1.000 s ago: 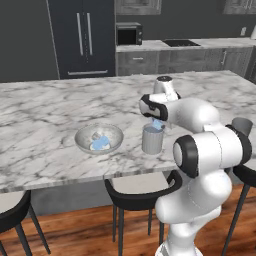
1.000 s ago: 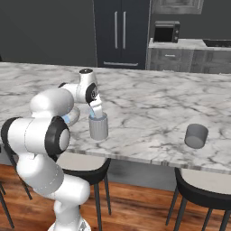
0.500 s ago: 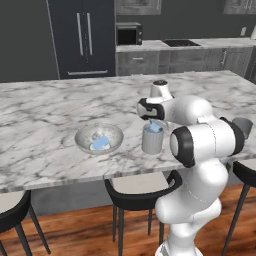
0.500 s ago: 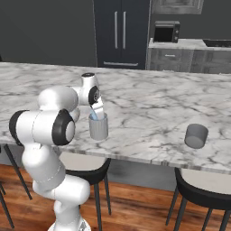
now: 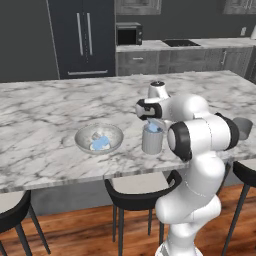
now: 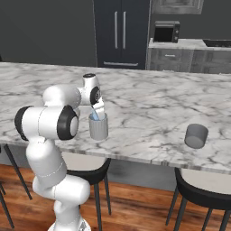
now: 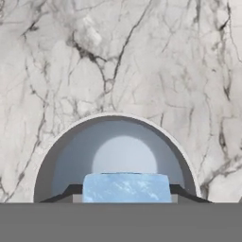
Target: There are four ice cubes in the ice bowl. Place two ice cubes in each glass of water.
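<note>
Marble counter (image 5: 45,150) bears an upright glass (image 5: 152,140); above its mouth, hand (image 7: 125,198) pinches ice cube (image 7: 126,187).

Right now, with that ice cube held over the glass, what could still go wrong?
The gripper holds an ice cube just above the nearer glass. In the hand view the cube sits roughly over the middle of the glass mouth, so it should clear the rim when dropped. The gripper hangs close to the rim and could nudge the glass. The other glass stands near the counter edge, so a careless reach there might push it off.
</note>
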### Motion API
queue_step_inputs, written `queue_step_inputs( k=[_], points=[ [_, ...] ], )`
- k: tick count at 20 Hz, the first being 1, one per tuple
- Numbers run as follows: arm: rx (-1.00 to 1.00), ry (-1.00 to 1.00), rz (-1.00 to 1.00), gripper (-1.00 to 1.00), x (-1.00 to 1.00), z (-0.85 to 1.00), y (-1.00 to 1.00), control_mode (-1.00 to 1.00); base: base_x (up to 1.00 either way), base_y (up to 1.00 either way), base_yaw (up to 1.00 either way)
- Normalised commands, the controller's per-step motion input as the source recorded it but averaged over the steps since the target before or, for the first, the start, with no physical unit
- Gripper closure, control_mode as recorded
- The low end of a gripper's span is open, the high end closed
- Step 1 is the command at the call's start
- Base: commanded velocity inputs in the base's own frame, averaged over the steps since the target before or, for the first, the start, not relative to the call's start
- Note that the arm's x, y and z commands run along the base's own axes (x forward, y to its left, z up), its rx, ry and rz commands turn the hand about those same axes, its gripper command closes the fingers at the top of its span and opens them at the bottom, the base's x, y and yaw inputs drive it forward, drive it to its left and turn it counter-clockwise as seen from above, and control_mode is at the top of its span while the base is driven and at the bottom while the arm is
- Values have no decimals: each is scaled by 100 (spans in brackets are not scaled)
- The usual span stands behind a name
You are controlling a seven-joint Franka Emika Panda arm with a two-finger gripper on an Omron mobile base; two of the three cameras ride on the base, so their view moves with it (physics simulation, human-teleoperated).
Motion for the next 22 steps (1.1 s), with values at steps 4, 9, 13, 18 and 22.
queue_step_inputs(
  k=[4,9,13,18,22],
  points=[
    [0,0,0,100,20,-6,0,-100,0,0,0],
    [-1,0,0,-100,9,-15,1,-100,0,0,0],
    [0,0,0,-100,1,-12,0,-100,0,0,0],
    [0,0,0,-100,0,-1,0,-100,0,0,0],
    [0,-12,0,-100,-32,29,0,-100,0,0,0]
  ],
)
